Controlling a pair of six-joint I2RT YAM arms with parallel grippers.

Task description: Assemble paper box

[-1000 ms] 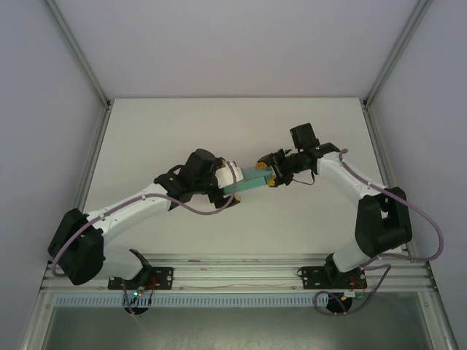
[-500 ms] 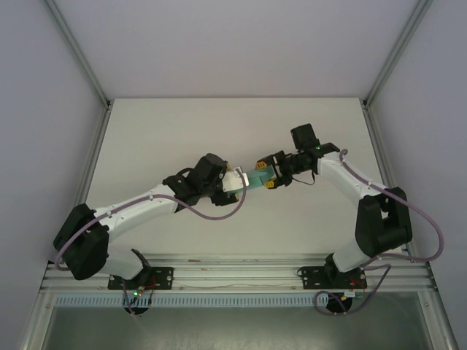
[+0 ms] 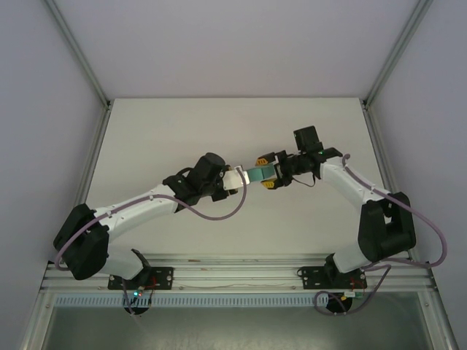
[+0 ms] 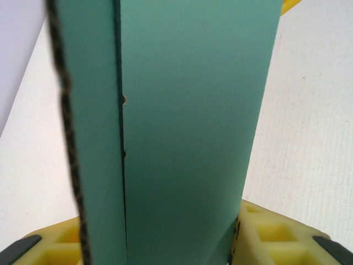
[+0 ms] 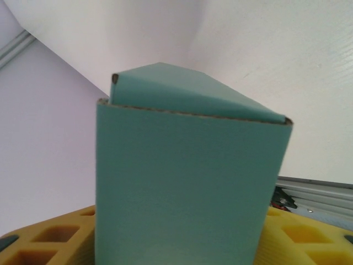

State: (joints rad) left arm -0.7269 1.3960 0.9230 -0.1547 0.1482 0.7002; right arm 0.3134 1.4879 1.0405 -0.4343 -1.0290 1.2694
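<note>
The teal-green paper box [image 3: 257,173] is held above the middle of the table, between the two arms. My left gripper [image 3: 241,178] is shut on its left end. In the left wrist view the box [image 4: 187,110] stands upright between the yellow fingers [image 4: 276,234], with a seam and a raw card edge along its left side. From the right, my right gripper [image 3: 269,173] is opening around the other end. The right wrist view shows a flat box [image 5: 187,182] panel between the yellow fingers [image 5: 49,237], with a folded end flap on top.
The white table [image 3: 219,124] is bounded by metal frame rails at the left, right and near edges. Grey walls stand behind and to both sides. Both arm bases sit on the near rail [image 3: 233,273].
My left gripper has slid right along the box toward the right gripper, so less teal card shows between them. The right gripper has shifted slightly right and up.
</note>
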